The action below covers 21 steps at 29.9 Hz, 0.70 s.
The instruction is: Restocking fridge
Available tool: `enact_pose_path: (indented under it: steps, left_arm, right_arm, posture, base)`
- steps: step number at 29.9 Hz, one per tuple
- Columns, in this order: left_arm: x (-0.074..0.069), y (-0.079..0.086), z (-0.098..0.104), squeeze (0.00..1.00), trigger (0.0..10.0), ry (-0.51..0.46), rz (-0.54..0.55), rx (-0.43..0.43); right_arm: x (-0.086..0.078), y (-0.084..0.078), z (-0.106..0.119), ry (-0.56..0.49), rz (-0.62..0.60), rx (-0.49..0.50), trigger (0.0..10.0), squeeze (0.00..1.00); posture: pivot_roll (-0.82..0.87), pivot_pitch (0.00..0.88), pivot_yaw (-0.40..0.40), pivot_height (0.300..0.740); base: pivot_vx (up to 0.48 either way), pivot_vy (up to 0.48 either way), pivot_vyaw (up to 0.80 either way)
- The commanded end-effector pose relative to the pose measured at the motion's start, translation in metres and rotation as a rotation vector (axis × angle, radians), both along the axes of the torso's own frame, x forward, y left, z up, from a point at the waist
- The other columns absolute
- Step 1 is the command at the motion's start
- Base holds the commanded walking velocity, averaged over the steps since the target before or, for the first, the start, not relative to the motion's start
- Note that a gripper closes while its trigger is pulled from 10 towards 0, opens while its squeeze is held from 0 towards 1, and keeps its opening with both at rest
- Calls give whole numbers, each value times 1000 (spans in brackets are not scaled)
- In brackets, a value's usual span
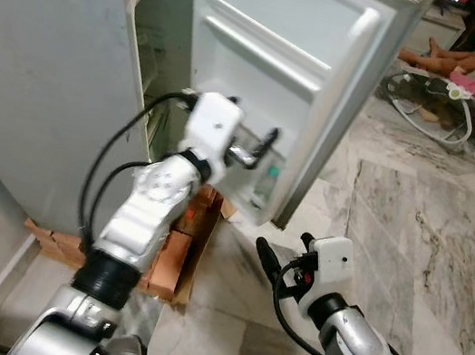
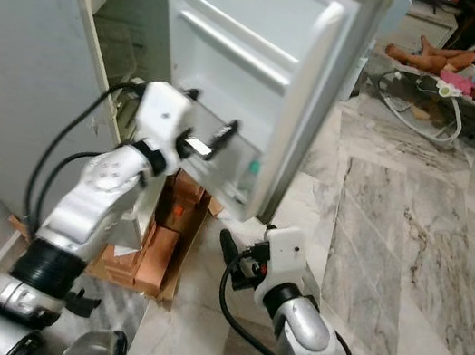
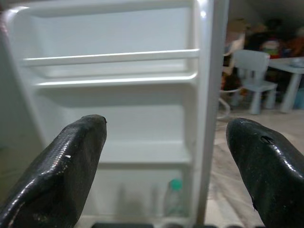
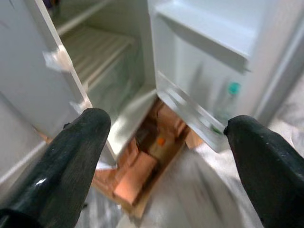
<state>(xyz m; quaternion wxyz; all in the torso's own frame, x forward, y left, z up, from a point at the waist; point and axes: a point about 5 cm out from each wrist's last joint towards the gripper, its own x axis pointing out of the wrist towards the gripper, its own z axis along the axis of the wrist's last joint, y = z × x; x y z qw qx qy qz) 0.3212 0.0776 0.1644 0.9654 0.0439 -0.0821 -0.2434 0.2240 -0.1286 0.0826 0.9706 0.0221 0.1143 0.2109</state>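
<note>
A small white fridge (image 1: 46, 61) stands with its door (image 1: 276, 65) swung open, the inner shelves facing me. A clear bottle with a green cap (image 1: 265, 185) stands in the door's lowest shelf (image 3: 142, 152); the upper door shelves are bare. My left gripper (image 1: 257, 147) is raised just in front of the door's lower part, open, with nothing between its fingers (image 3: 71, 161). My right gripper (image 1: 281, 257) hangs low over the floor below the door's outer edge, open and empty. The right wrist view looks at the fridge's wire shelf (image 4: 102, 50) and the bottle (image 4: 228, 102).
Bricks and cardboard (image 1: 178, 245) prop up the fridge at its base. Marble floor (image 1: 413, 227) spreads to the right. A bouncer seat (image 1: 458, 74) with a small figure lying in it is at the far right. A blue child's chair (image 3: 254, 78) stands beyond the door.
</note>
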Motion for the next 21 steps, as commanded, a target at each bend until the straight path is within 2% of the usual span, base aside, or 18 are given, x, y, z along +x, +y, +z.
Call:
enact_pose_path:
  steps: [1,2,3,4,6,7,9,11,12,19,21]
  left_arm:
    - [-5,2,9,0,10000,-47,24,-19]
    - [-7,9,6,0,10000,-41,51,-25]
    - [-14,24,0,0,10000,-25,104,-20]
    - [-14,24,0,0,10000,-25,104,-20]
    - [-30,51,-5,0,10000,-3,182,-1]
    - [-30,51,-5,0,10000,-3,182,-1]
    - [-41,68,-10,0,10000,16,239,16]
    - [-46,77,-16,0,10000,43,284,43]
    - [-51,85,-22,0,10000,72,343,59]
    - [-56,87,-23,0,10000,73,369,99]
    - [-57,86,-20,0,10000,69,370,105]
  right_arm:
    - [0,-3,1,-12,-12,3,10000,0]
    - [-1,-3,1,-13,-11,2,10000,0]
    - [1,-4,3,-25,-26,0,10000,0]
    - [1,-4,3,-25,-26,0,10000,0]
    - [6,-4,8,-53,-44,15,10000,0]
    - [6,-4,8,-53,-44,15,10000,0]
    - [8,-3,9,-64,-34,22,10000,0]
    - [10,-2,9,-69,-37,8,10000,0]
    - [12,-3,8,-69,-61,4,10000,0]
    - [19,-2,9,-71,-57,2,10000,0]
    - [23,-3,13,-97,-65,-15,10000,0]
  posture:
    - [95,70,-36,740]
    - [94,69,-38,740]
    - [97,68,-40,740]
    - [97,68,-40,740]
    - [111,70,-46,740]
    - [111,70,-46,740]
    - [130,73,-50,740]
    - [141,75,-54,740]
    - [149,72,-57,740]
    - [165,62,-68,740]
    - [165,68,-64,740]
  base:
    - [296,-375,0]
    - [296,-375,0]
    - [296,-371,0]
    - [296,-371,0]
    - [323,-353,0]
    - [334,-341,0]
    - [366,-306,0]
    - [392,-274,0]
    - [439,0,0]
    - [452,0,0]
    - [458,0,-444]
